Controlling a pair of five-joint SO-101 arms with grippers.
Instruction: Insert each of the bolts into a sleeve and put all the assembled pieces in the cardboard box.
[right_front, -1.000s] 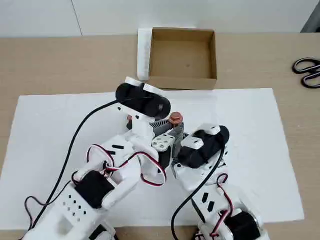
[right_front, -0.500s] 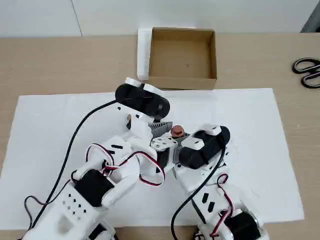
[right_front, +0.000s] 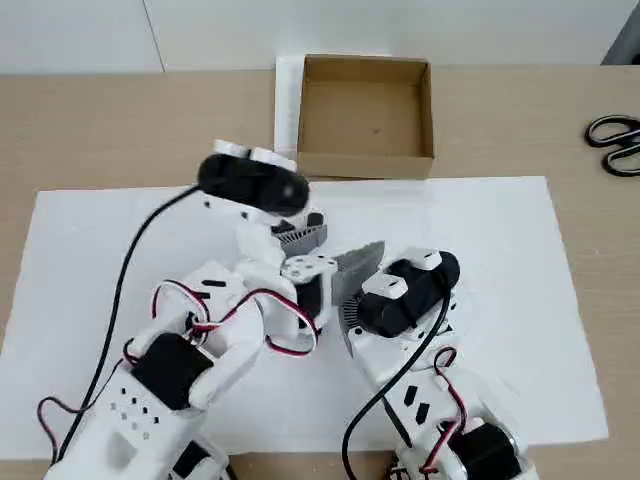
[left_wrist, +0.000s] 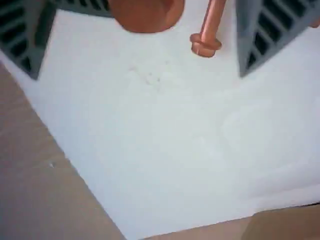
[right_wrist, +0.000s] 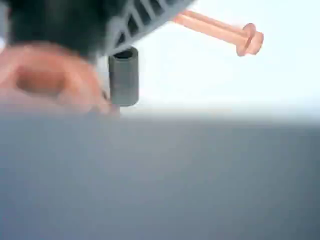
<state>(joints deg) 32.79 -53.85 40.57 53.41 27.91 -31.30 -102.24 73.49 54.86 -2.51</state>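
Note:
My left gripper (right_front: 300, 238) (left_wrist: 140, 65) hangs open over the white paper (right_front: 500, 250), just left of my right gripper (right_front: 355, 280). Copper bolts lie flat on the paper. A blurred copper piece (left_wrist: 145, 10) sits between the left fingers (left_wrist: 30, 40) and touches neither. In the right wrist view a dark grey sleeve (right_wrist: 123, 75) stands upright on the paper, with a blurred copper shape (right_wrist: 45, 80) close beside it. The cardboard box (right_front: 365, 165) stands open at the far edge of the paper.
A white block (right_front: 287, 105) lies against the box's left wall. Black-handled scissors (right_front: 615, 140) rest on the bare table at the far right. Both arms crowd the middle of the paper, with cables trailing toward the near edge.
The left arm has swung left and back, away from the right gripper. The copper bolt head seen between the two grippers sank toward the right gripper and is now hidden in the high view.

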